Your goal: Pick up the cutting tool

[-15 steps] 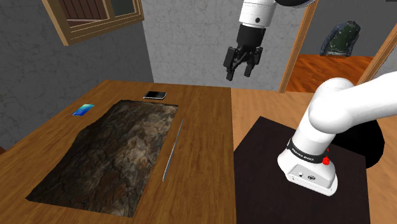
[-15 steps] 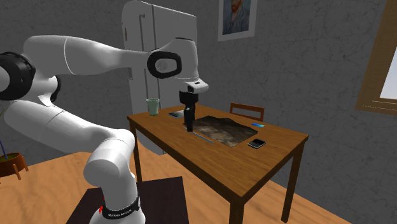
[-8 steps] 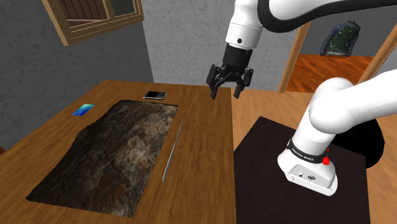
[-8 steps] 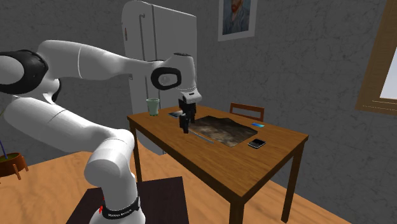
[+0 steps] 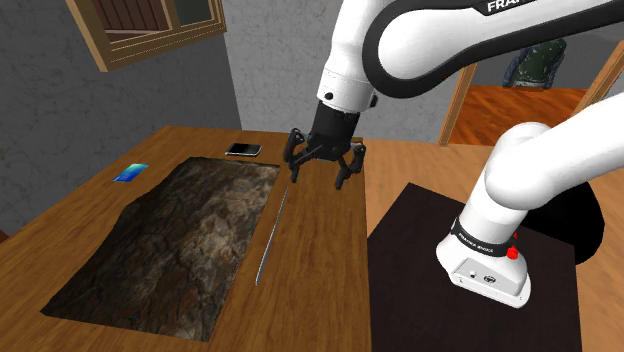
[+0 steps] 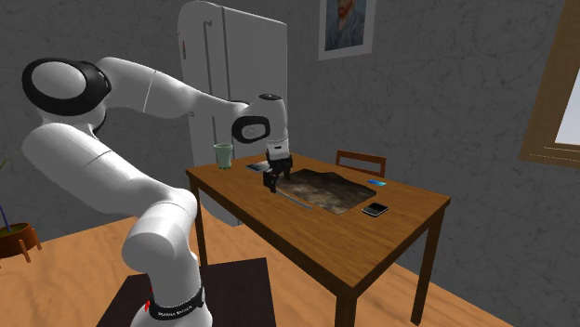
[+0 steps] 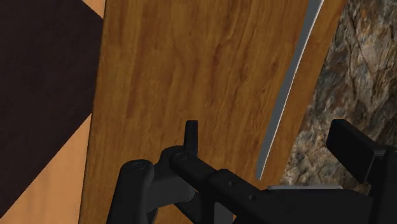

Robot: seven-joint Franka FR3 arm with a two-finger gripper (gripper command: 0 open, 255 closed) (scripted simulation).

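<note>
Wooden table with a dark mat and a few small things on it

A dark, rock-patterned mat lies flat along the middle of the table, covering much of the top. A long, thin grey knife lies flat on the bare wood just beside the mat's long side, parallel to it, between the mat and the table edge that faces the stand. A black phone lies past the mat's short end, near the table's end edge by the grey wall. A flat blue card lies near the long edge away from the stand. A green cup stands upright at the corner nearest the white fridge.
</note>
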